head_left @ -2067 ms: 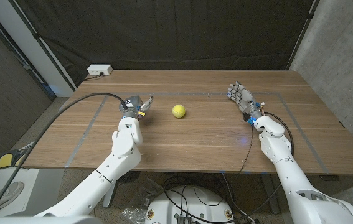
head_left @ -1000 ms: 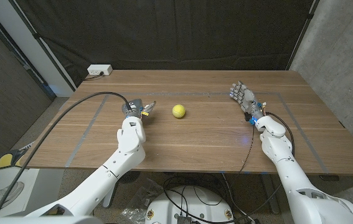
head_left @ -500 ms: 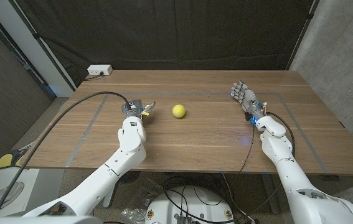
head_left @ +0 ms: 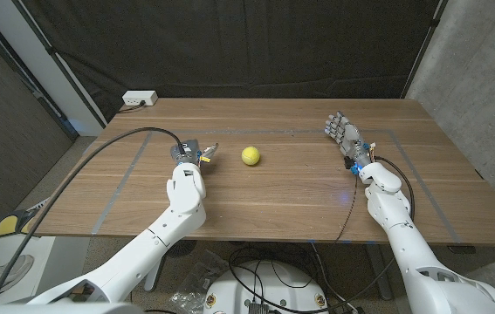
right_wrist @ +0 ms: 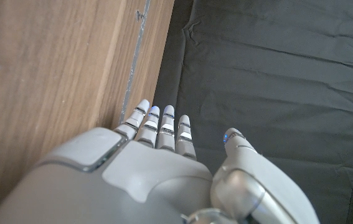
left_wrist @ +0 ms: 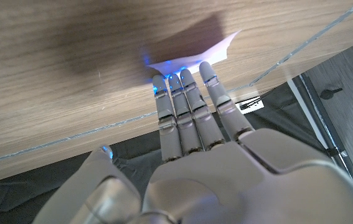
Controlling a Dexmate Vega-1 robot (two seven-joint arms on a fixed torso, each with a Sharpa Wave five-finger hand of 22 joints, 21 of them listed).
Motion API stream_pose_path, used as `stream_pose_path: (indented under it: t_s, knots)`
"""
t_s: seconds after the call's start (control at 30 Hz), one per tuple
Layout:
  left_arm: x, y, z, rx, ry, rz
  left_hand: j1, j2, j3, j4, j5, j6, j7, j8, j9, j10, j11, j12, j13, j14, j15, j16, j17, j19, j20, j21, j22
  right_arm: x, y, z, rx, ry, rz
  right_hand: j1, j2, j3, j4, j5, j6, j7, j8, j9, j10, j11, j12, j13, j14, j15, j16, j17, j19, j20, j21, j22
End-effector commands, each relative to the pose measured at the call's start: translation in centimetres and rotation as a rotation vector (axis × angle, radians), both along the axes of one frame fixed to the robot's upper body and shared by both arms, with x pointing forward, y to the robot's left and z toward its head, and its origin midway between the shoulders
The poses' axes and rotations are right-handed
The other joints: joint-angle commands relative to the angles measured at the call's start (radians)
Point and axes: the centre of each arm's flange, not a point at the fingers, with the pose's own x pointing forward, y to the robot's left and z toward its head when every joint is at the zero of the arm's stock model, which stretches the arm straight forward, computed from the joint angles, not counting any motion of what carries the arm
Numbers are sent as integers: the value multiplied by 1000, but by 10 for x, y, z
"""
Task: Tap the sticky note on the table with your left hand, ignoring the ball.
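From the head camera, the left hand (head_left: 190,151) reaches over the brown wooden table (head_left: 273,187) with its fingers bent down toward it and holding nothing. The small yellow-green ball (head_left: 250,155) sits just beside it, toward the table's middle, apart from the fingers. The right hand (head_left: 341,133) is held above the table's far right part, fingers straight and spread, holding nothing.

In the left wrist view, the fingertips (left_wrist: 179,78) touch the near edge of a pale square sticky note (left_wrist: 192,57) lying on the wood.

In the right wrist view, the right hand's fingers are extended together, nothing between them, beside the table surface.
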Motion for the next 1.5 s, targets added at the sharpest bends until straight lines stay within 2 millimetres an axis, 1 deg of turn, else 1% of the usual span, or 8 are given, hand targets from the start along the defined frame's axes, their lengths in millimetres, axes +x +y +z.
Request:
stream_pose_path:
  t_s: [0.03, 0.37, 0.57, 0.77, 1.07, 1.23, 1.33, 1.5]
  knots:
    - [-12, 7, -8, 16, -37, 55, -1, 4, -4, 3, 7, 27, 18, 3, 5, 9, -5, 1, -1, 3, -4, -2, 0, 10, 7, -3, 2, -1, 5, 2, -8, -2, 7, -7, 0, 4, 0, 2, -1, 0, 0, 5, 6, 0, -2, 3, 13, 0, 0, 3, 3, 1, -1, 2]
    - [-18, 18, -13, 1, -39, 126, 2, 8, -4, 4, 9, 0, 22, -16, 5, -18, -1, -18, -1, -24, 0, -18, 0, 0, 19, -18, 3, -1, 10, 3, -16, -3, 10, -8, -1, 5, -1, 2, -1, 1, 0, 5, 6, 0, -2, 3, 12, -1, -1, 2, 3, 1, -2, 2]
    - [-18, 22, -15, -3, -39, 146, 6, 15, -9, 8, 13, -106, 9, -55, 7, -118, -6, -40, 1, -128, -6, -36, 2, -53, 46, -63, 6, 0, 11, 2, -17, 4, 11, -9, -2, 5, -2, 2, -1, 0, 1, 5, 8, 0, -2, 3, 11, 0, -1, 2, 3, 1, -3, 2]
    - [-22, 21, -13, 4, -113, 141, 5, 18, -12, 10, 14, -164, -11, -60, 8, -178, -26, -44, 1, -172, -9, -34, 3, -69, 64, -80, 7, 1, 11, 3, -12, 3, 9, -9, -3, 5, -2, 3, -1, 1, 1, 5, 8, 0, -2, 3, 12, 0, -1, 2, 2, 1, -4, 2]
    - [-29, 19, -11, 20, -230, 150, 6, 24, -13, 12, 13, -137, -14, -40, 10, -154, -23, -27, 3, -155, -7, -21, 4, -68, 82, -87, 9, 2, 12, 6, -10, 1, 8, -10, -3, 6, -3, 3, -2, 1, 1, 5, 8, -1, -3, 3, 13, -1, -1, 2, 4, 1, -4, 2]
    - [-27, 22, -17, 8, -233, 157, 8, 26, -16, 11, 8, -73, 6, -18, 10, -100, -6, -9, 3, -99, -5, -6, 3, -15, 84, -78, 9, 2, 12, 7, -12, 1, 4, -10, -3, 7, -3, 3, -2, 1, 1, 5, 9, -2, -3, 3, 13, 1, -1, 2, 5, 0, -4, 2]
    - [-25, 24, -23, 3, -228, 156, 10, 25, -17, 10, 7, -71, 18, -19, 9, -92, 5, -9, 3, -92, 7, -7, 2, -5, 84, -78, 8, 3, 11, 5, -10, 6, 1, -11, -3, 7, -3, 3, -2, 1, 1, 5, 9, -2, -3, 3, 14, 0, -1, 2, 5, -1, -5, 2]
    - [-28, 22, -28, 31, -287, 173, 13, 29, -17, 10, 4, -15, 13, -4, 9, -52, -15, -2, 3, -51, -8, 0, 3, -1, 81, -86, 9, 3, 12, 4, -11, 8, 0, -11, -3, 7, -3, 3, -4, 1, 0, 5, 9, -2, -3, 3, 15, 0, -1, 2, 6, -1, -5, 2]
